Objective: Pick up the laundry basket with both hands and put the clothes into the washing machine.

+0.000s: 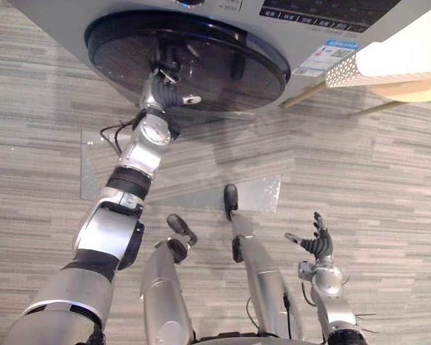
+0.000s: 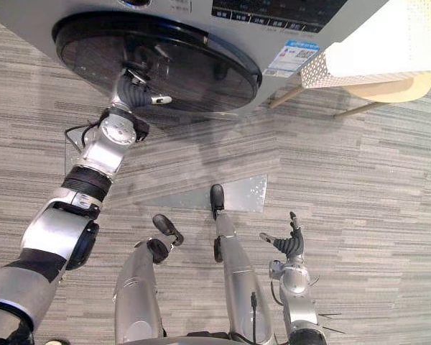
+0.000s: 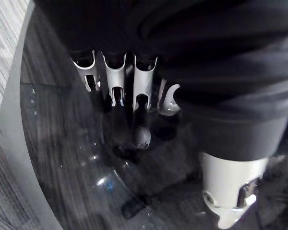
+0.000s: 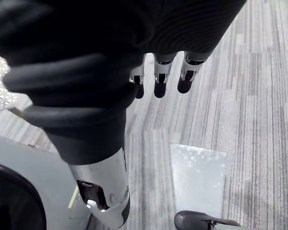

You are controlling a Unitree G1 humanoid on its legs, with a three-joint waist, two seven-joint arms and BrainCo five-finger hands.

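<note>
From the head, the washing machine (image 1: 291, 39) stands ahead of the robot, a grey box with a big round door (image 1: 223, 54) of dark glossy glass in a black rim. The door is shut, and nothing can be made out in the drum behind it. The left hand (image 1: 164, 92) is raised against the middle of this glass, thumb sticking out to the side.

The laundry basket (image 1: 388, 57), white plastic pierced with small holes, lies well off to the right of that hand. It sits on a pale wooden seat (image 1: 416, 90) with thin legs, and what it holds cannot be seen from here.

The right hand (image 1: 318, 246) hangs low, well below the basket and far from the door. It is empty, with its fingers spread and pointing up. Between the two hands a clear, glossy rectangular mat (image 1: 255, 194) lies flat on the floor (image 1: 373, 180), which is grey with fine stripes.

At the left wrist, the silver fingers (image 3: 116, 81) run straight and side by side, their dark tips on the smooth black glass, which mirrors them. The thumb stands apart and grips nothing.

At the right wrist, the fingertips (image 4: 159, 81) hang straight and loose over the striped floor, holding nothing. A corner of the basket's perforated wall shows beside the wrist cover, apart from the hand, and the machine's grey side lies beyond the thumb.
</note>
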